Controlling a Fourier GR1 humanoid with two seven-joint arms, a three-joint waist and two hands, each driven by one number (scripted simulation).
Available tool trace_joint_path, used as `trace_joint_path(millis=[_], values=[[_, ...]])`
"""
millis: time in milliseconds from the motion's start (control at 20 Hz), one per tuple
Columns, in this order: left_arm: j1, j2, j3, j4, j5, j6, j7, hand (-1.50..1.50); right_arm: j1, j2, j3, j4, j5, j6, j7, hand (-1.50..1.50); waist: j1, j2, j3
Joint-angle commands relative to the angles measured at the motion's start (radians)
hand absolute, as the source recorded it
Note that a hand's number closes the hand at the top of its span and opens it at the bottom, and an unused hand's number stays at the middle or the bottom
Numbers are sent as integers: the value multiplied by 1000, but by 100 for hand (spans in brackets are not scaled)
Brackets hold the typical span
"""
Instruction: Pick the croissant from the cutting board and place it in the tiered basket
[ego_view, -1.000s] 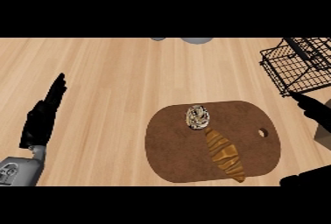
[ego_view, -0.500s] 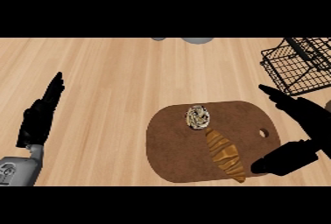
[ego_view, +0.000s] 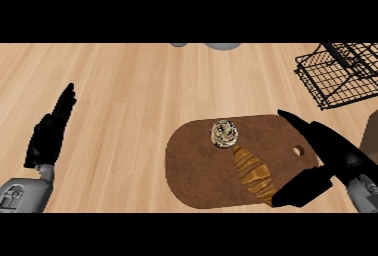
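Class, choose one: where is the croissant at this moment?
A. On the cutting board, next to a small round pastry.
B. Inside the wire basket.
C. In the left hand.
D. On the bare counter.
A: the croissant lies on the cutting board, beside the round pastry.

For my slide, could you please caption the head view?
Open right hand beside the croissant on the cutting board; basket at upper right.

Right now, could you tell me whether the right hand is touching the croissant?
Cannot tell: head view shows the right hand overlapping the croissant at its lower end, height unseen.
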Motion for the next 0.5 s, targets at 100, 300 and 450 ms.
trace_joint_path(millis=[100,300,450], values=[[-24,-6,34,50,-4,-24,-32,0,-45,61,40,68,56,40,134,-150,-1,2,0],[1,-1,36,27,-5,-41,-24,0,-12,41,112,4,144,41,162,-150,-2,0,0],[39,-22,32,-21,-28,-16,-5,0,45,-4,65,-70,145,54,148,-150,-7,-2,0]])
